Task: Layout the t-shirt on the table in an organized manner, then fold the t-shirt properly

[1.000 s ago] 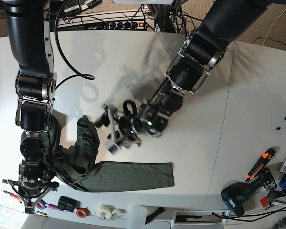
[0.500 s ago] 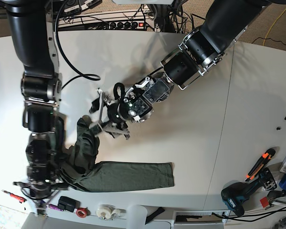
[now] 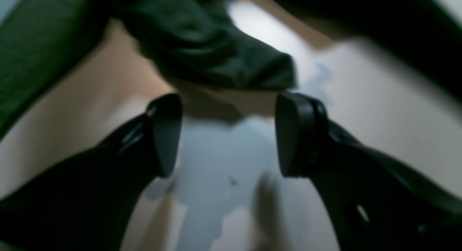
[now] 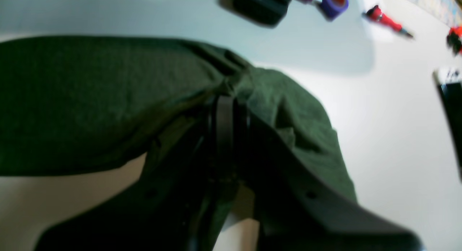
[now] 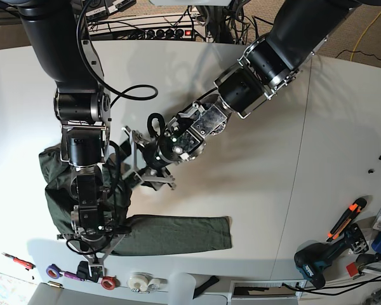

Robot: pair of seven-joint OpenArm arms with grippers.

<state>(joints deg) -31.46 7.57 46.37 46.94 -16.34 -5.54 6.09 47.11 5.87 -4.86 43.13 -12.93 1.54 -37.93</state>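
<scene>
I had the white worktop (image 5: 254, 190) under both arms, smooth and pale, with a thin dark seam running down its right part; beyond its far edge lay a strip of floor with a power strip (image 5: 168, 32) and a tangle of cables. The t-shirt (image 5: 171, 234) lay at the near left of the worktop, one long narrow band of it flat along the front edge, the rest bunched and lifted at the left. My right claw (image 4: 225, 110) was shut on a fold of the t-shirt, the dark green cloth draped over it on both sides; my left claw (image 3: 227, 135) stood partly open, nothing between its pads, low over bare worktop, with a rumpled corner of the cloth just beyond its tips. Along the near edge sat rolls of tape (image 5: 140, 281), a small black box (image 5: 89, 270) and a red-handled tool (image 5: 16, 260); at the near right corner I saw a cordless drill (image 5: 320, 260) and an orange-handled cutter (image 5: 348, 216).
</scene>
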